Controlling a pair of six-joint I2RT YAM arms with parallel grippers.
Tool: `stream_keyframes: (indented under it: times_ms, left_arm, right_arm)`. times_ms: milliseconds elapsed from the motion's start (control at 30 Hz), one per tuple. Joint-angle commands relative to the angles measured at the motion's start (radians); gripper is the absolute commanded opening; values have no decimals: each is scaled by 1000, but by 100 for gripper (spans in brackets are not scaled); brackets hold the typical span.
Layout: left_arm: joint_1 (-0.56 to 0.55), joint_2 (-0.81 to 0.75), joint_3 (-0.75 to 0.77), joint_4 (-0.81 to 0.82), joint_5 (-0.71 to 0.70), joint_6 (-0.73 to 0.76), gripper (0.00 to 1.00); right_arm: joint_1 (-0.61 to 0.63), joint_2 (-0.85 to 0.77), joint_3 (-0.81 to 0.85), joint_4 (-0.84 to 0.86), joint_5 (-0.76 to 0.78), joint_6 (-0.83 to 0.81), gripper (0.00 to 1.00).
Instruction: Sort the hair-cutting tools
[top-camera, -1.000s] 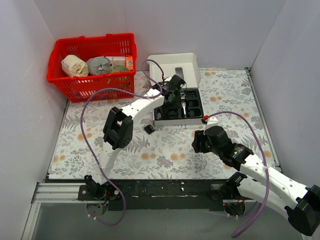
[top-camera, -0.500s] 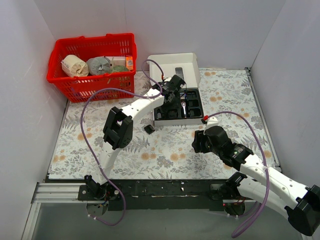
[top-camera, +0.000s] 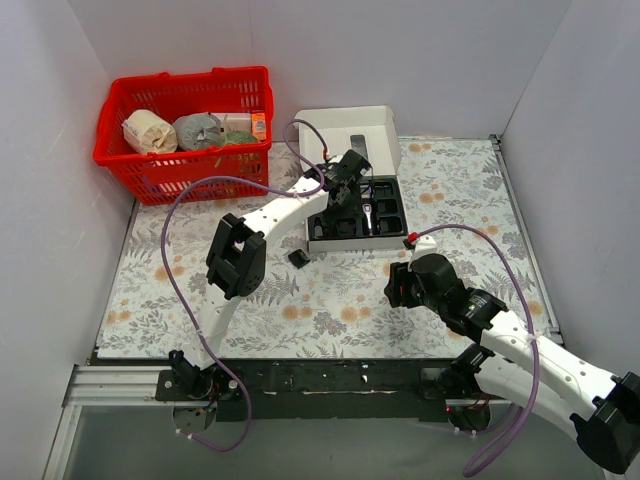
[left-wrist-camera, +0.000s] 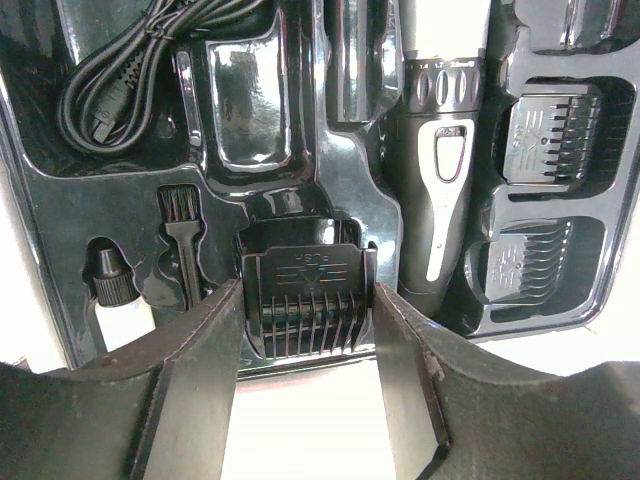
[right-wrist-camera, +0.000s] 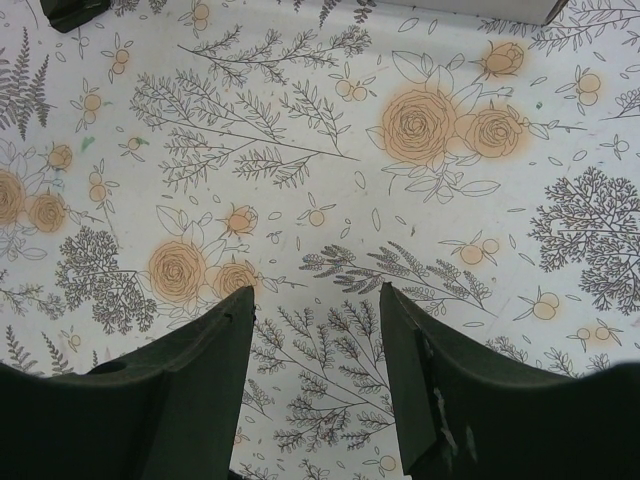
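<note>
In the left wrist view the black tray holds the clipper, a coiled cord and two comb attachments on the right. A third comb attachment lies in the front middle slot. My left gripper is closed against both of its sides. A loose comb attachment lies on the mat left of the box. My right gripper hangs open over bare floral mat, in front of the box, with nothing between its fingers.
A small brush and an oil bottle sit in the tray's left slots. The box's white lid stands open behind the tray. A red basket with rolls and packets stands at the back left. Walls close in three sides.
</note>
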Motion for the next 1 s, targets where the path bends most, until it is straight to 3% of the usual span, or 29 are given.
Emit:
stream_keyframes:
  times_ms: [0, 967]
  left_arm:
    - [-5, 0, 27, 4, 1, -8, 29]
    - [-5, 0, 26, -14, -22, -10, 56]
  right_arm:
    - [6, -14, -5, 27, -3, 3, 61]
    - [6, -22, -16, 30, -9, 11, 61]
